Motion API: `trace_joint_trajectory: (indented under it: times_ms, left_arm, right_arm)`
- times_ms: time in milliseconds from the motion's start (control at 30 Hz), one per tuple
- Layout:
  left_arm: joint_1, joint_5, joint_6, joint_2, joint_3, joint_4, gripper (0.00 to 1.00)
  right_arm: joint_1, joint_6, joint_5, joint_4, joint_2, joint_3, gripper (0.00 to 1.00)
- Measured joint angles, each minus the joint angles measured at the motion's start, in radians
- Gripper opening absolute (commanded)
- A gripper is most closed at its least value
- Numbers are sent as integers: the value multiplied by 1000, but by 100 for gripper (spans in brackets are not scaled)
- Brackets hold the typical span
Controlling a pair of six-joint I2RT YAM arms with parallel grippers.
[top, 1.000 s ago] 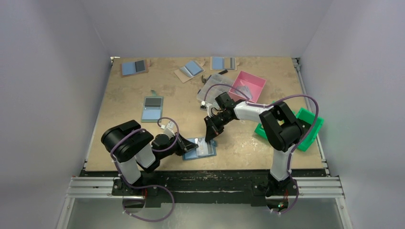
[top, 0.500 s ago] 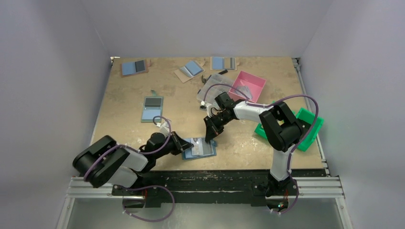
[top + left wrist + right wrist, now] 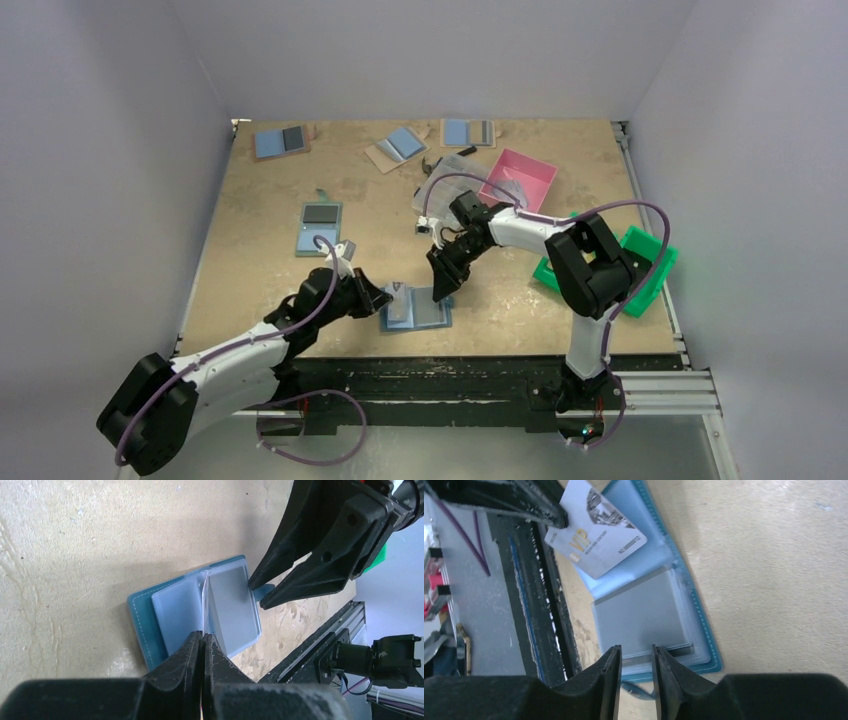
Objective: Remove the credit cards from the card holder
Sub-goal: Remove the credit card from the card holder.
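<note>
The card holder [image 3: 418, 312] lies open near the table's front edge, one blue half and one grey half, with a teal rim. It also shows in the left wrist view [image 3: 175, 612] and the right wrist view [image 3: 644, 612]. My left gripper [image 3: 372, 297] is shut on a white credit card [image 3: 596, 532] printed with gold "VIP", held just above the holder's blue half; it shows in the top view too [image 3: 397, 292]. My right gripper [image 3: 636, 652] is open, its fingertips [image 3: 267, 587] at the edge of the holder's grey half.
A blue holder with a black panel [image 3: 320, 227] lies to the left. More holders [image 3: 281, 140] [image 3: 398, 147] [image 3: 468, 132] lie along the back. A pink tray [image 3: 520, 180], a clear container [image 3: 450, 180] and a green tray [image 3: 640, 262] stand on the right. The black front rail [image 3: 430, 375] is close by.
My left arm has stretched out low and its gripper has drawn back to the left, pulling the white card out of the holder. The right gripper has barely moved.
</note>
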Motion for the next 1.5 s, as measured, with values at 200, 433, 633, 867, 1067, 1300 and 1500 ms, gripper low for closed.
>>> trace_joint_trajectory:
  times_ms: [200, 433, 633, 867, 1067, 1300, 1500]
  left_arm:
    - [0, 2, 78, -47, 54, -111, 0]
    - [0, 42, 146, -85, 73, -150, 0]
    - [0, 98, 182, -115, 92, -148, 0]
    - [-1, 173, 182, -130, 96, -117, 0]
    - [-10, 225, 178, -129, 96, -48, 0]
    - [-42, 251, 172, -105, 96, 20, 0]
    - [-91, 251, 172, -68, 96, 70, 0]
  right_arm:
    - [0, -182, -56, -136, -38, 35, 47]
    - [0, -359, -83, -238, -177, 48, 52]
    - [-1, -481, -107, -293, -257, 48, 56]
    - [-31, -571, -142, -343, -286, 48, 61]
    - [-63, -623, -172, -377, -305, 48, 62]
    - [-66, -659, -189, -402, -305, 48, 63]
    - [-66, -671, -203, -412, -304, 48, 62]
